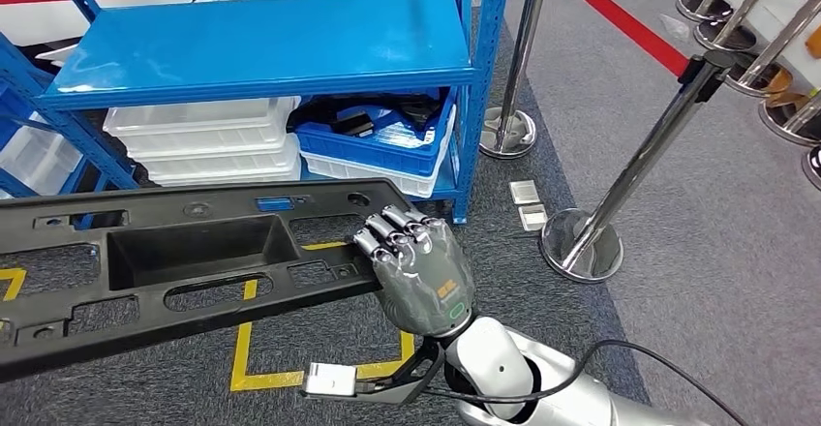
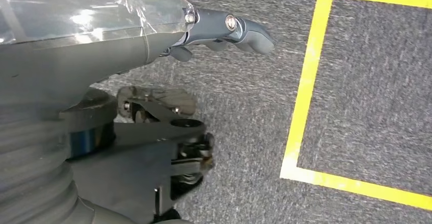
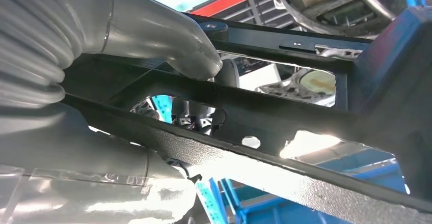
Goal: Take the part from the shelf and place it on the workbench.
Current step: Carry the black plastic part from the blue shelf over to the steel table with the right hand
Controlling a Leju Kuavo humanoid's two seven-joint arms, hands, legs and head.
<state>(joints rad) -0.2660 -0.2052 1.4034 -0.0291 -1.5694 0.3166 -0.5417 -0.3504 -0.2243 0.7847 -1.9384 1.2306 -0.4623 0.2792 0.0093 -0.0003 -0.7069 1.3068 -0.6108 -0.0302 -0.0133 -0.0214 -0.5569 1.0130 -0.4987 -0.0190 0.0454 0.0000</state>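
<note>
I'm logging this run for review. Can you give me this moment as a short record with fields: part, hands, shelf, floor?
part: long black plastic panel, off the shelf, held in front of the robot
right hand: grips the panel's right end
left hand: holds nothing, over grey carpet
shelf: blue, top level bare; white bins and a blue bin below
floor: yellow tape square; chrome posts with red belt

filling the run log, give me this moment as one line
phase: carrying | right hand: grips long black plastic part | left hand: empty, over grey carpet | blue metal shelf: ahead
</note>
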